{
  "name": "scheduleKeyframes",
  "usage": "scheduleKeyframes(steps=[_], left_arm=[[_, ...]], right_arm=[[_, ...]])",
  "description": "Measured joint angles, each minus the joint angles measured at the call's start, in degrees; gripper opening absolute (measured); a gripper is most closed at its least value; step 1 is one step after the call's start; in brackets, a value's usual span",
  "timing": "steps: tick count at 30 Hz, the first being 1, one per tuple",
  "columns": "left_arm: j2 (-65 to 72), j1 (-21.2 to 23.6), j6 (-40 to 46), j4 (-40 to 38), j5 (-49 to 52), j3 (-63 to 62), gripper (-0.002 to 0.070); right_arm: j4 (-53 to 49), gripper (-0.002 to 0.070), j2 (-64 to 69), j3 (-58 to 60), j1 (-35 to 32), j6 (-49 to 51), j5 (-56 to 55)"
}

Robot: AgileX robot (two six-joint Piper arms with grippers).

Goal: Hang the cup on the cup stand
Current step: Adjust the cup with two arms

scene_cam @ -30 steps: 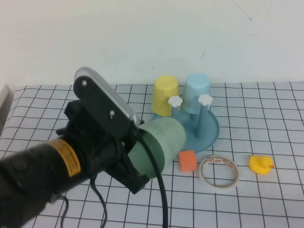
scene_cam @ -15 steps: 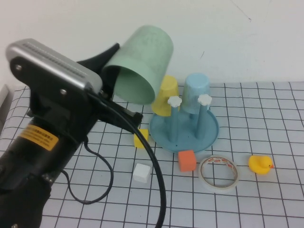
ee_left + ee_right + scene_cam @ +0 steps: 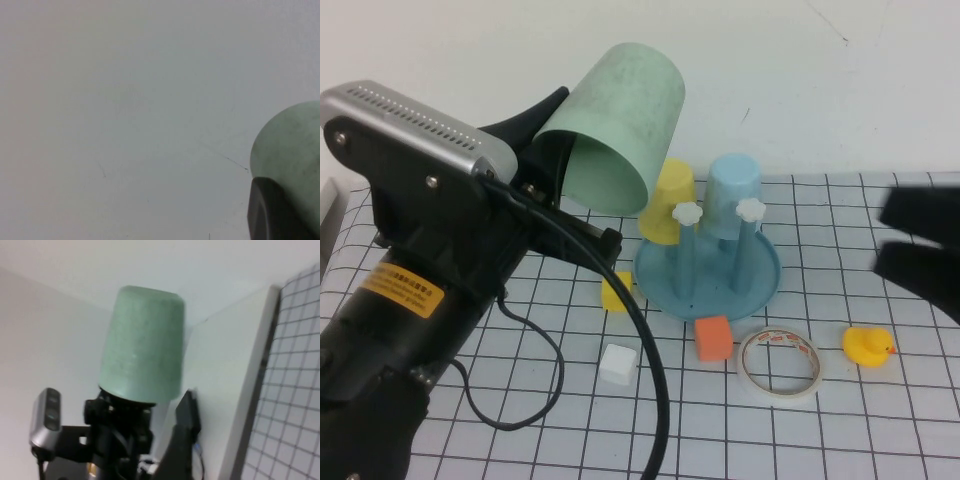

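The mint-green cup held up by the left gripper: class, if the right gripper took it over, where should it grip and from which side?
Probably the bare tapered wall near the closed base of the cup, approached from the robot's right. The left gripper occupies the rim end; the right gripper hangs at the right edge.

The pale mint-green cup (image 3: 620, 125) is held aloft, tilted, closed base up, gripped at its rim by the left gripper (image 3: 552, 160). The blue cup stand (image 3: 708, 272) sits at its five o'clock, the right gripper (image 3: 920, 245) beyond.
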Motion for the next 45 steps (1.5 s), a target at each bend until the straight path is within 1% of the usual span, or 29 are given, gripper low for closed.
scheduleKeyframes(steps=[8,12,16,22,30,45], left_arm=[[0.0,0.0,-0.3,0.4,0.5,0.0,0.0006],[0.0,0.0,-0.3,0.6,0.5,0.0,0.0006],[0.0,0.0,-0.4,0.6,0.5,0.0,0.0006],[0.0,0.0,-0.4,0.7,0.5,0.0,0.0006],[0.0,0.0,-0.4,1.0,0.5,0.0,0.0006],[0.0,0.0,-0.7,1.1,0.7,0.0,0.0005]], right_arm=[[0.0,0.0666,14.6,-18.0,11.8,2.9,-2.9],[0.0,0.0666,19.2,-24.9,15.5,3.7,-5.4],[0.0,0.0666,23.3,-30.4,18.1,3.9,-5.7],[0.0,0.0666,27.0,-34.1,20.1,4.2,-6.1],[0.0,0.0666,28.5,-34.8,22.0,5.4,-8.6],[0.4,0.0668,29.9,-36.6,23.2,6.1,-10.5]])
